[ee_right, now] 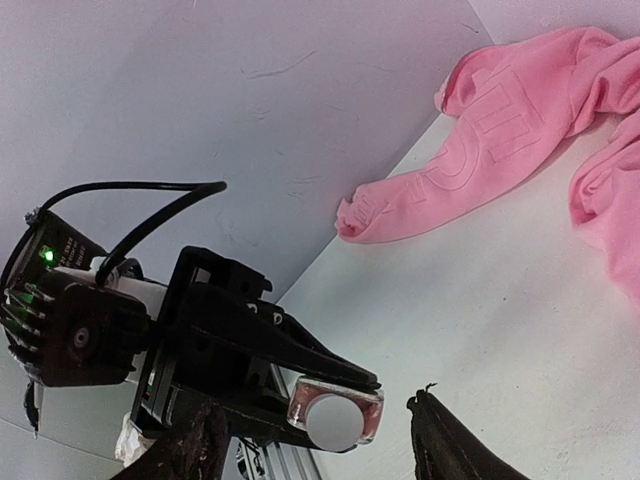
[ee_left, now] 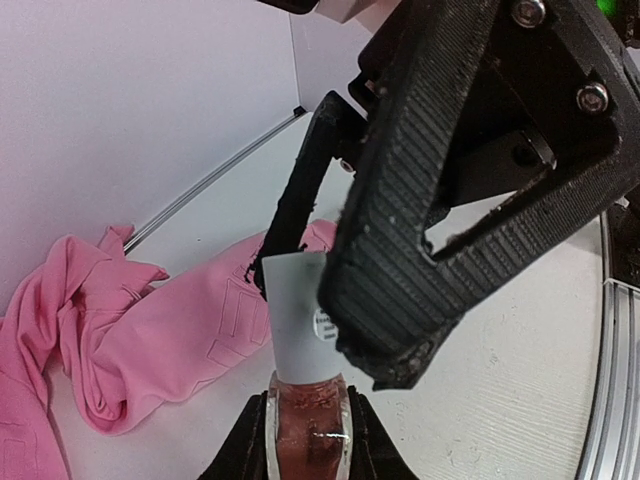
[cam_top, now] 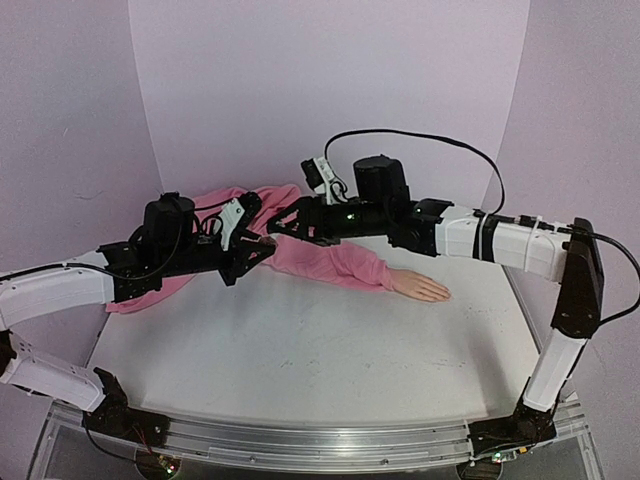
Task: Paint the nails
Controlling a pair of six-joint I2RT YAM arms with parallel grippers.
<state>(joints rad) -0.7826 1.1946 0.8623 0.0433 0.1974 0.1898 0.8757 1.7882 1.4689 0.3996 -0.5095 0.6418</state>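
Left gripper (cam_top: 258,248): is clamping tight on the small pinkish bottle (ee_left: 306,430), its pale cap (ee_left: 293,310) pointing out past the fingertips.
Right gripper (ee_right: 320,408): is straddling that cap with jaws partly apart, a gap showing each side; gripping nothing.
Nails (cam_top: 441,295): too small to make out; the mannequin hand (cam_top: 415,285) is lying on the table (cam_top: 300,350), well apart from both grippers, toward the right gripper's wrist side.
Pink sleeve (cam_top: 330,262): is lying below both grippers.

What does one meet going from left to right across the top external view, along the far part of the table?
The left arm's white forearm → pink sleeve → mannequin hand → right arm's black elbow.
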